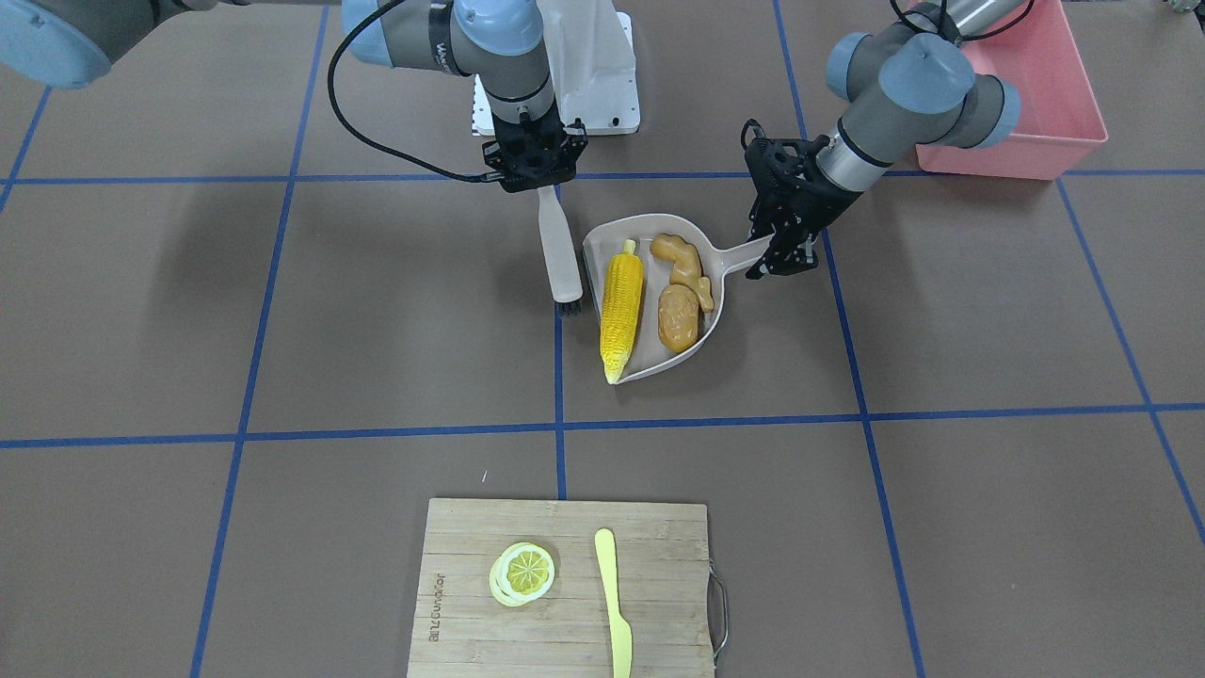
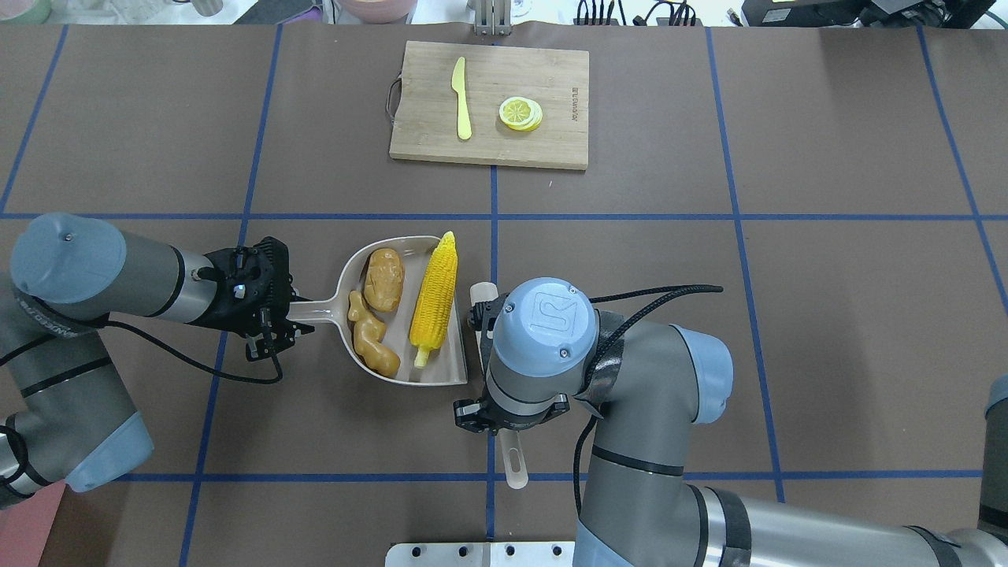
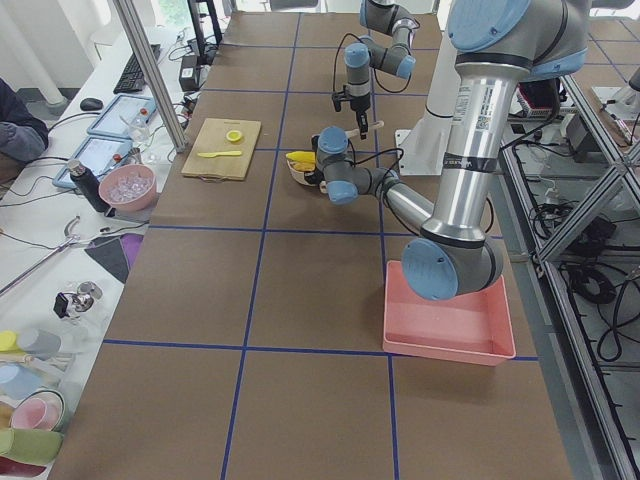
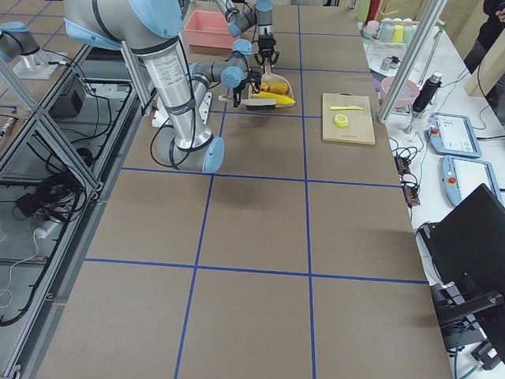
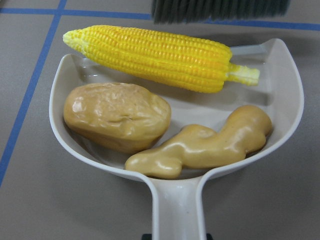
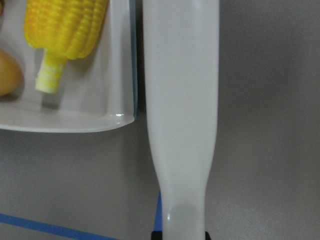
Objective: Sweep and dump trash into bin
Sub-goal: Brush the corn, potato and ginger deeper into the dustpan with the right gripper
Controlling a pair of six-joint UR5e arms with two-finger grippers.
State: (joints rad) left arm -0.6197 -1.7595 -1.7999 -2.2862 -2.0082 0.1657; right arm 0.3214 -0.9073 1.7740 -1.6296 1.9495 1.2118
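Note:
All three pieces of trash lie in a beige dustpan (image 1: 599,243): a yellow corn cob (image 1: 621,309), a brown potato-like lump (image 1: 678,318) and a tan ginger root (image 1: 684,259). My left gripper (image 1: 778,252) is shut on the dustpan's handle, and its wrist view shows the corn (image 5: 155,57), the lump (image 5: 117,115) and the ginger (image 5: 210,145) close up. A white brush (image 1: 560,254) stands along the pan's open edge beside the corn, with my right gripper (image 1: 537,179) shut on its handle. The pink bin (image 1: 1045,104) sits behind my left arm.
At the table's far side lies a wooden cutting board (image 2: 488,146) with lemon slices (image 2: 520,113) and a yellow plastic knife (image 2: 461,98) on it. A white base plate (image 1: 598,75) is near my base. Blue tape lines grid the brown table.

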